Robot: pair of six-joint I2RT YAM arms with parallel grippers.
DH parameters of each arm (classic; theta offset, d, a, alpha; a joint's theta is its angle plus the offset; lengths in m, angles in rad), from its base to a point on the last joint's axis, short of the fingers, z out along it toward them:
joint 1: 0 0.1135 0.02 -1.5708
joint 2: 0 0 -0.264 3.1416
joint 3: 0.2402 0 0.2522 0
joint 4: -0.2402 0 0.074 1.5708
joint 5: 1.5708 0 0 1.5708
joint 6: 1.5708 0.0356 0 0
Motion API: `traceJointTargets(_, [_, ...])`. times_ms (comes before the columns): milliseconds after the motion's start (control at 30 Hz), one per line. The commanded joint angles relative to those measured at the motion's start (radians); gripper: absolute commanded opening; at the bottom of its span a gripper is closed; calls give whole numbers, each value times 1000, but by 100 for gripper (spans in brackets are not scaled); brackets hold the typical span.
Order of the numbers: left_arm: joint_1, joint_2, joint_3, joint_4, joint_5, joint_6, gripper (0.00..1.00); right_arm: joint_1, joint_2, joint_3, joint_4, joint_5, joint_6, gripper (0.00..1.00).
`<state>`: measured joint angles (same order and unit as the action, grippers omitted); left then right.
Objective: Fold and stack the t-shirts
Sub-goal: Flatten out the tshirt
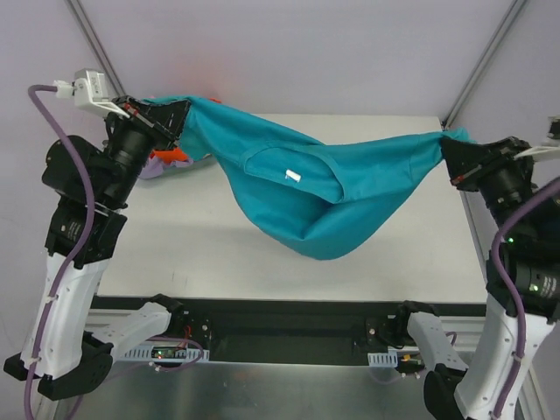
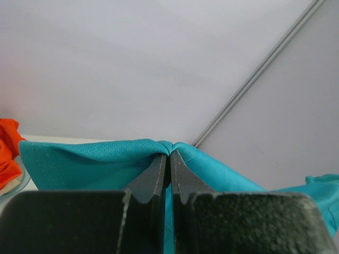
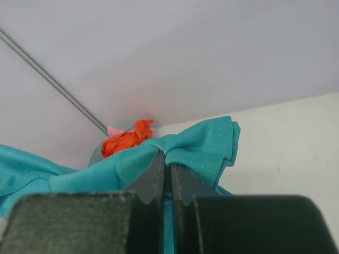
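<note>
A teal t-shirt (image 1: 306, 184) hangs stretched between my two grippers above the table, sagging in the middle, with a white label showing inside its collar. My left gripper (image 1: 179, 118) is shut on its left end at the back left; the pinched cloth shows in the left wrist view (image 2: 169, 151). My right gripper (image 1: 451, 149) is shut on its right end at the right edge; the cloth bunches over the fingertips in the right wrist view (image 3: 168, 159). Orange cloth (image 1: 175, 156) and lavender cloth (image 1: 153, 166) lie behind the left arm.
A pile of orange (image 3: 124, 140) and pink (image 3: 114, 130) shirts sits in a translucent basket (image 3: 96, 153) at the back left corner. The white table (image 1: 219, 236) lies under the hanging shirt. Grey walls with metal frame rails stand behind.
</note>
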<state>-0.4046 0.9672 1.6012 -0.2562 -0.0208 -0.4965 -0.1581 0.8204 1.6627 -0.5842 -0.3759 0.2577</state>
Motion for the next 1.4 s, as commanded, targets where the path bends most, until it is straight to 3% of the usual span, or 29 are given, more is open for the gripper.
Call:
traceJointTargets(0, [3,62,-92,-2,-74,18,0,2,89,-190,-126,-41,-18,1])
traceJointTargets(133, [3,149,-278,2,-96,-69,0,2,72,-440,-98,40,-28,1])
traceJointTargets(200, [3,194,-346,2,-73,-94,0,2,77,-623,-54,98,-23,7])
traceJointTargets(300, [4,293,-480,9,-35,-148,0,2,146,-821,-8,105,-34,8])
traceJointTargets(433, [3,434,-576,15,45,-172,0,2,311,-914,9,124,-86,12])
traceJointTargets(533, [3,470,-593,23,53,-178,0,2,404,-908,15,169,-74,27])
traceJointTargets(633, [3,466,-600,29,58,-168,0,2,430,-876,-8,212,-69,52])
traceJointTargets(733, [3,443,-616,38,44,-165,0,2,419,-860,-40,256,-69,58])
traceJointTargets(933, [3,407,-633,44,36,-154,0,2,411,-853,-59,315,-80,58])
traceJointTargets(1100, [3,401,-633,48,39,-155,0,3,454,-842,-5,221,-71,54])
traceJointTargets(1167, [3,400,-635,46,42,-159,0,5,470,-830,-5,233,-64,40])
traceJointTargets(1300, [3,397,-638,46,39,-157,0,5,485,-776,-46,284,-71,29])
traceJointTargets(1333, [3,395,-638,48,33,-159,0,6,487,-756,-54,295,-77,16])
traceJointTargets(1367, [3,393,-636,46,27,-160,0,6,485,-748,-68,311,-80,9])
